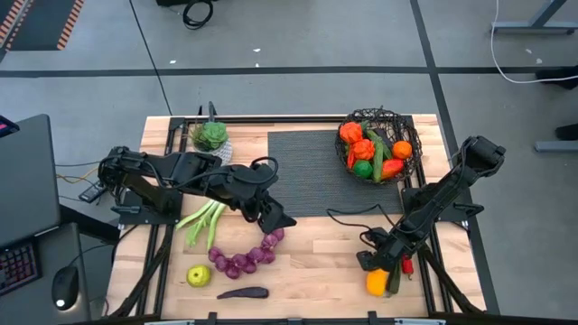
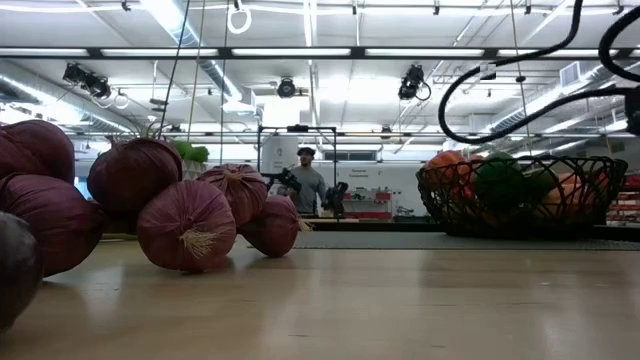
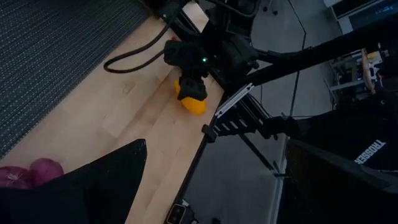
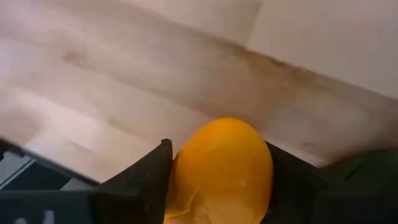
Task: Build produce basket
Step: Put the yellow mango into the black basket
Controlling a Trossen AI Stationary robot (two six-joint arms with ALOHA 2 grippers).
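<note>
The table [image 1: 307, 271] was pale wood with a dark ribbed mat [image 1: 312, 171] across its far middle. The left arm [image 1: 181, 176] reached from the left edge toward the table's centre, and the right arm [image 1: 442, 199] ran from the right edge down to the near right corner.

The basket [image 1: 379, 144] stood at the mat's far right corner, holding orange, red and green produce; in the low view it showed as dark open mesh [image 2: 520, 195] to the right. Well apart from it, in the near left part of the table, a string of purple onions [image 1: 246, 259] curved across the wood. Just left of the string lay a leek [image 1: 203, 221], with a potted plant [image 1: 210, 138] beyond it near the far edge. Nearer the front edge sat a green apple [image 1: 199, 275] and a dark aubergine [image 1: 244, 292].

The left gripper [image 1: 275, 219] hung with its jaws spread wide, grasping nothing, just beside the far end of the onions.

The right gripper [image 1: 379, 262] was at the near right corner, its fingers [image 4: 146, 177] set on either side of a yellow pepper [image 4: 221, 171] and touching it. A small red piece [image 1: 407, 265] and a green one [image 1: 395, 282] lay beside the pepper.
</note>
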